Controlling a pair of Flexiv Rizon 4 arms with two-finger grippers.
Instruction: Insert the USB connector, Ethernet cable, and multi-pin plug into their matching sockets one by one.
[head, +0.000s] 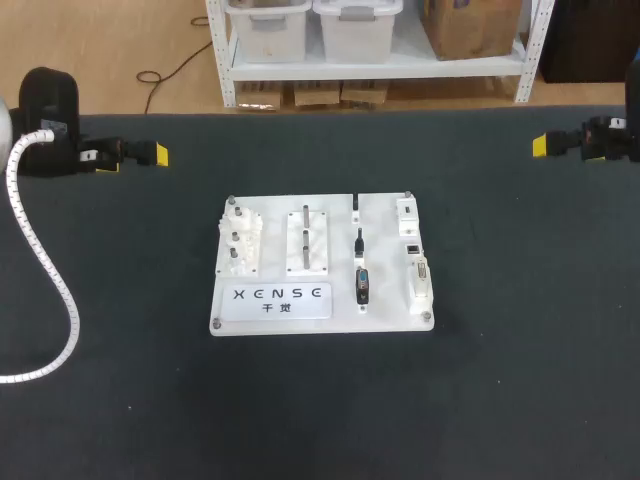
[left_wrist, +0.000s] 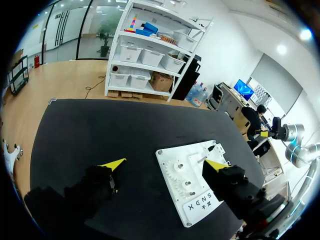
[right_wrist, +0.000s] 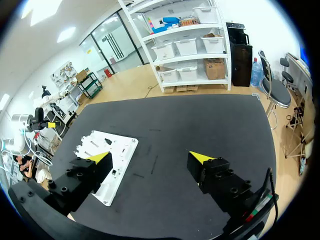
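A white board (head: 320, 265) lies mid-table. In its middle column lie three dark plugs: a thin one (head: 356, 205) at the back, a second (head: 358, 240) behind a wider black plug (head: 362, 285). Three white sockets (head: 412, 246) line the board's right edge. My left gripper (head: 135, 158) hovers at the table's far left, open and empty; in its wrist view the left gripper (left_wrist: 165, 164) frames the board (left_wrist: 195, 185) beyond its fingers. My right gripper (head: 545, 146) is at the far right, open and empty; the right gripper (right_wrist: 150, 157) has the board (right_wrist: 107, 165) beside one finger.
The board's left half carries white gear fixtures (head: 240, 245) and a slotted block (head: 308, 240), with a label plate (head: 272, 298) in front. A white coiled hose (head: 40, 280) trails from my left arm over the table's left side.
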